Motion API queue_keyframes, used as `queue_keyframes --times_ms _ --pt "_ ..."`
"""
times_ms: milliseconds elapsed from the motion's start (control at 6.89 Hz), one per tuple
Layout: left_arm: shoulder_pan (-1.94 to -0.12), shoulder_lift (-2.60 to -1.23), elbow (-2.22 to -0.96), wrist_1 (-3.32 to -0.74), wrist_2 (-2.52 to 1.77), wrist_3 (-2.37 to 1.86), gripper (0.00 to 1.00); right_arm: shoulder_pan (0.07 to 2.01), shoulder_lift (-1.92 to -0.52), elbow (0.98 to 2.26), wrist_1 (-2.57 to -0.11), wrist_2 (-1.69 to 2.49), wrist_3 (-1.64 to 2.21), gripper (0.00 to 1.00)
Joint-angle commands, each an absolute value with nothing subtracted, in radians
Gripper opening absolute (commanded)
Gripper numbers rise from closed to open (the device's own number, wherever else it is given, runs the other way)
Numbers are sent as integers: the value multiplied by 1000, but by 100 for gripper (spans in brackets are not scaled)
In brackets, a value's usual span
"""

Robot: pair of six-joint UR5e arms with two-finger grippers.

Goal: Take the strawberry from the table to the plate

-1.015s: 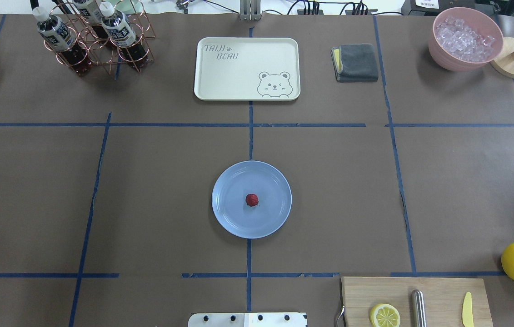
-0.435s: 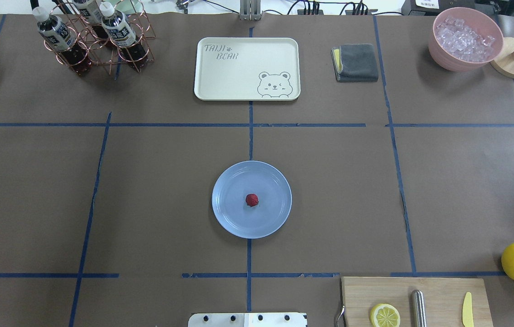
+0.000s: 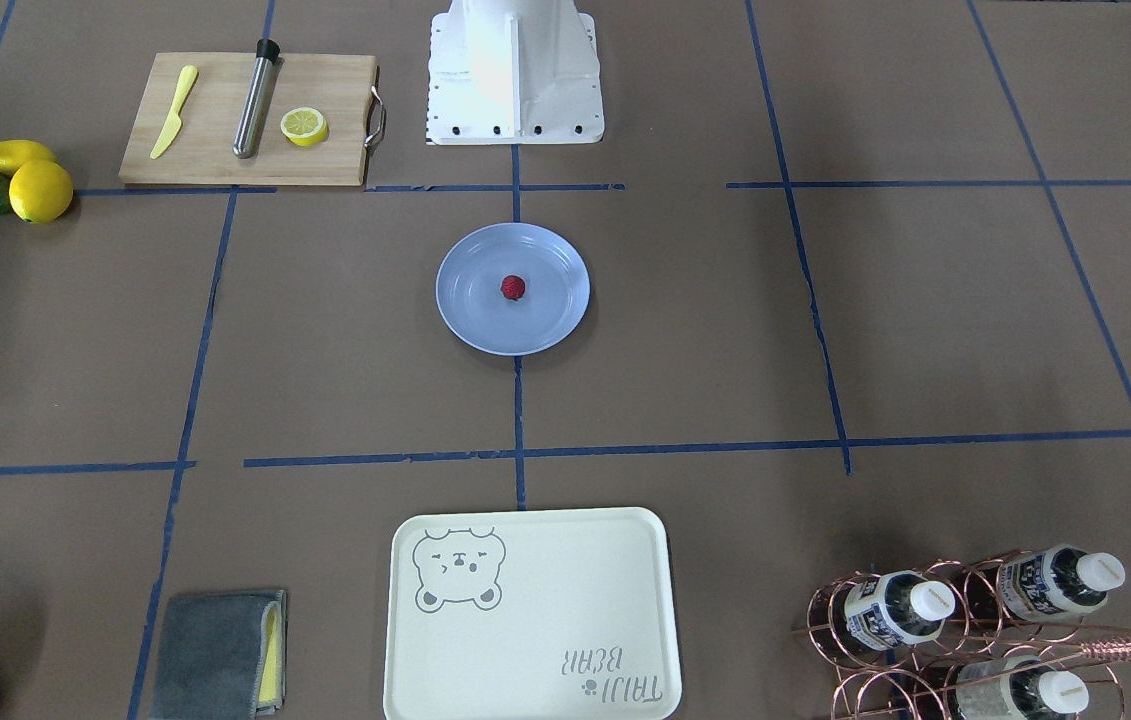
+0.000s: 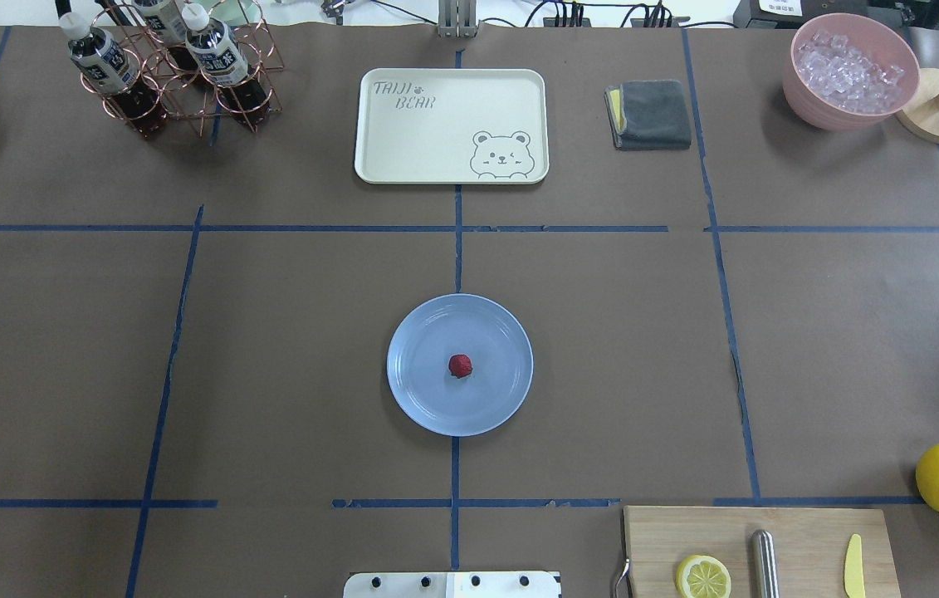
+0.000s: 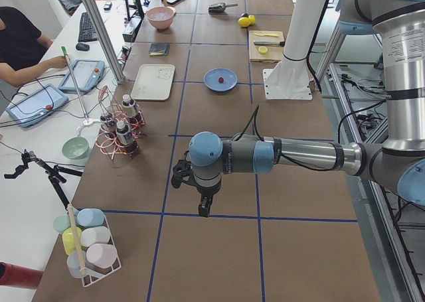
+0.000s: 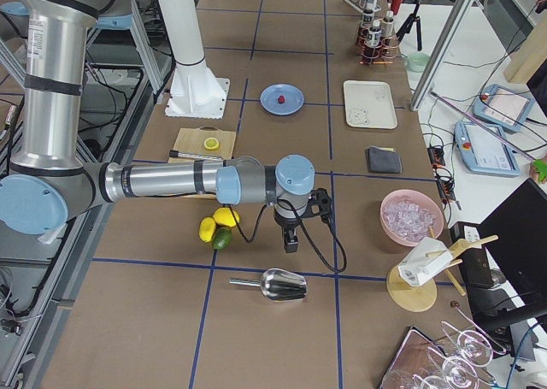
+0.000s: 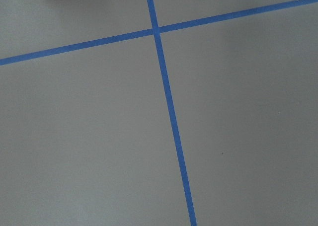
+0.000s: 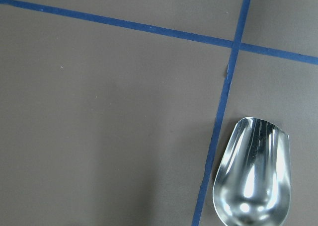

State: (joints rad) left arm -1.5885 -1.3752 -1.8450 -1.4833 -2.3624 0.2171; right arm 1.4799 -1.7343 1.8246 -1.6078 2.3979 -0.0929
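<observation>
The small dark-red strawberry (image 4: 460,365) (image 3: 513,288) lies in the middle of the light blue plate (image 4: 496,397) (image 3: 550,318), which rests on the brown table (image 4: 286,349) at its centre. Neither gripper shows in the overhead or front view. In the left side view my left gripper (image 5: 206,209) hangs far from the plate over bare table paper. In the right side view my right gripper (image 6: 291,244) hangs beside the lemons (image 6: 224,217), also far from the plate (image 6: 293,92). I cannot tell whether either gripper is open or shut. The left wrist view holds only table and tape; the right one also holds the metal scoop.
A cream bear tray (image 4: 451,124), a grey cloth (image 4: 650,114), a bottle rack (image 4: 174,71) and a pink ice bowl (image 4: 849,73) line the far side. A cutting board (image 4: 760,552) with a lemon half sits at the near right. A metal scoop (image 8: 253,179) lies under the right wrist.
</observation>
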Motion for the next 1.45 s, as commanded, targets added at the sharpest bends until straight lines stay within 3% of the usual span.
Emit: queue_keyframes --times_ms 0,1305 --pt "-1586 -1394 -1829 -1531 -2353 216 100 1479 -1740 1824 -1602 2402 -87 100" --pt "-1586 -1422 -1816 -1531 -2358 212 100 1477 -1741 1825 -1600 2404 -86 100"
